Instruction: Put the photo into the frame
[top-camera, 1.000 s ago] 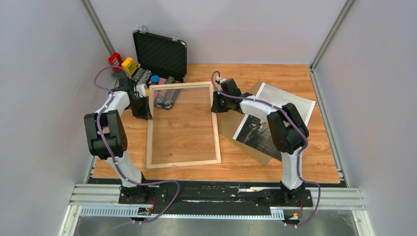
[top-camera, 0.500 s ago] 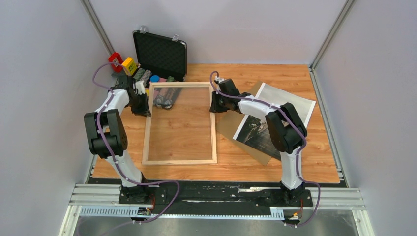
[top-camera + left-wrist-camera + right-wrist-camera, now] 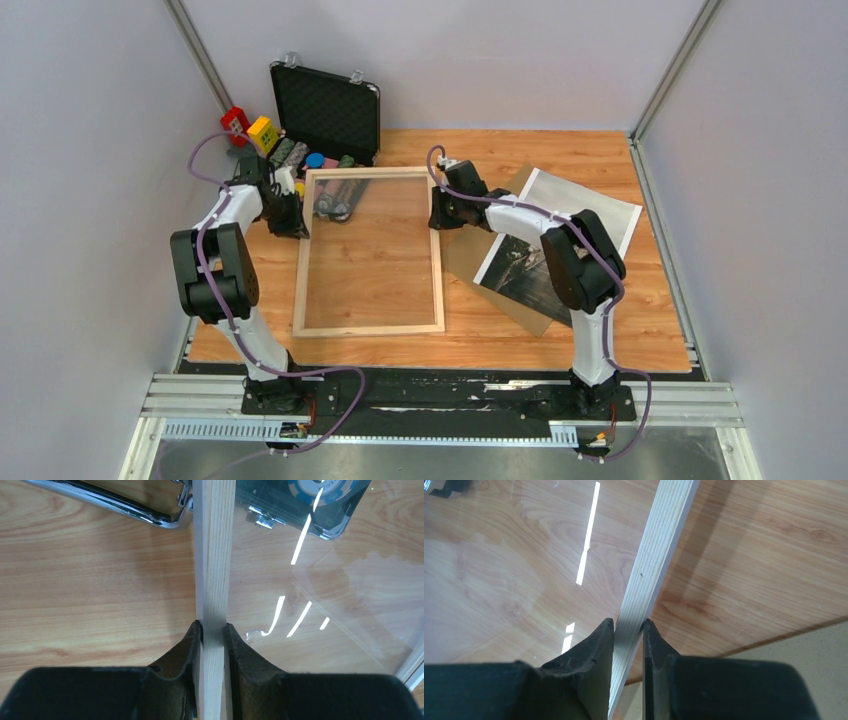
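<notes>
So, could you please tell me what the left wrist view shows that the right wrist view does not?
Only the left wrist view shows the chrome handle of a case and a blue chip seen through the pane. Only the right wrist view shows a corner of the plain brown board. Both show a gripper shut on a pale wooden rail of the frame, the left gripper in one and the right gripper in the other, with light streaks on the glass above the wooden table.
</notes>
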Controlling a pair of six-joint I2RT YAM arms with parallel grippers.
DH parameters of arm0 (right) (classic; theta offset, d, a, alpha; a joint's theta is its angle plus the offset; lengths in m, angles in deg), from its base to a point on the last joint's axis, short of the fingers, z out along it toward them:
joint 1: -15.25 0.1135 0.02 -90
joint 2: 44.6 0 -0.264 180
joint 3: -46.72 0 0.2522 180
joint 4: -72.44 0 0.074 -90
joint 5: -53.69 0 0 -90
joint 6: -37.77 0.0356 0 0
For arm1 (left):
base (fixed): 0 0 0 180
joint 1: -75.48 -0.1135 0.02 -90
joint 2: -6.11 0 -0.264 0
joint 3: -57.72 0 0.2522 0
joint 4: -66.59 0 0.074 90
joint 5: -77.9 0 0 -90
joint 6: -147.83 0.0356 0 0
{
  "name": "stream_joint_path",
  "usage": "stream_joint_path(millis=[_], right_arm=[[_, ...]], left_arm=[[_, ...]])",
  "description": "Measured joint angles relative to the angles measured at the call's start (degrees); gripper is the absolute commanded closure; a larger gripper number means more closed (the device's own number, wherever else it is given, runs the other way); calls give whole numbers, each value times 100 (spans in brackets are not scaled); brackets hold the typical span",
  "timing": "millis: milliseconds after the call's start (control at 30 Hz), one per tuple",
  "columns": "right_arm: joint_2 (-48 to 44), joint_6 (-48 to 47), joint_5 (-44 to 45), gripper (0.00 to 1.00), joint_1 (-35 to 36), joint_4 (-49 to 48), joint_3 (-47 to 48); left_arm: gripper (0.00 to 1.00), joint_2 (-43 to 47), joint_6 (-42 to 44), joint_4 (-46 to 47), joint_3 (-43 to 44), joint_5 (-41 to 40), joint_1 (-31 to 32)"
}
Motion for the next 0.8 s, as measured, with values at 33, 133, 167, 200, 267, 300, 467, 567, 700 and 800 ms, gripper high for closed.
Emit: stream_joint_path(millis=[33,133,167,200,267,300,467,567,700,800], right_arm=[[-13,-22,20,95,0,-2,-11],[-52,-72,61,94,0,-26,-61],[-68,-87,79,94,0,-28,-74],[-76,-103,87,93,0,-24,-74],[-101,-140,107,90,0,-33,-81],[-114,-155,114,88,0,-39,-92],[-175,-186,142,77,0,-59,-151],[-175,-214,136,71,0,-63,-151],[-177,-280,92,64,17,-61,-151],[-195,-317,74,58,37,-61,-151]], left_arm=[[100,13,-4,22,-31,17,-4],[100,57,-17,57,-116,81,-4],[99,63,-17,68,-133,94,-4],[98,68,-20,79,-149,111,-4],[96,68,-24,92,-173,120,-4],[94,68,-31,103,-177,125,-4],[87,68,-42,116,-199,155,0],[81,68,-44,116,-199,155,0],[74,68,-44,118,-199,153,0],[67,70,-42,118,-199,146,2]])
